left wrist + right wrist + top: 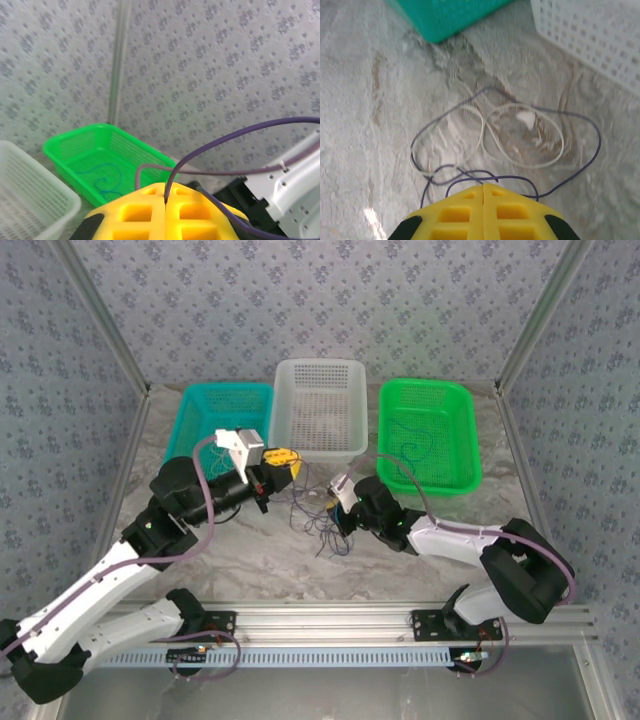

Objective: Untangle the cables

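The cables (pixel 320 520) lie as a loose, hair-thin tangle on the veined grey marble table (pixel 250 565), in the middle of the scene between the two arms and just near of the white basket (pixel 320 364). From the right wrist the tangle resolves into a dark purple strand (pixel 599 146) that sweeps a wide, uneven outer loop, and two rounder whitish loops (pixel 482 131) lying flat inside it, side by side and touching. The right gripper (pixel 483 187) is low over the near edge of this pile. Its blocky yellow fingers, moulded with square recesses, are pressed together along a straight seam. The purple strand curls right at their tips, but whether it is pinched there cannot be told. The left gripper (pixel 165 189), of the same yellow plastic, sits higher and to the left with its jaws also closed. A purple wire comes out of the seam and arcs away to the right, and from above fine strands hang from it down to the pile. Three perforated plastic baskets line the far side: a teal basket (pixel 200 400) on the left, the white one in the middle and a green basket (pixel 425 386) on the right. A thin blue wire (pixel 119 175) is curled on the mesh floor of the green one.
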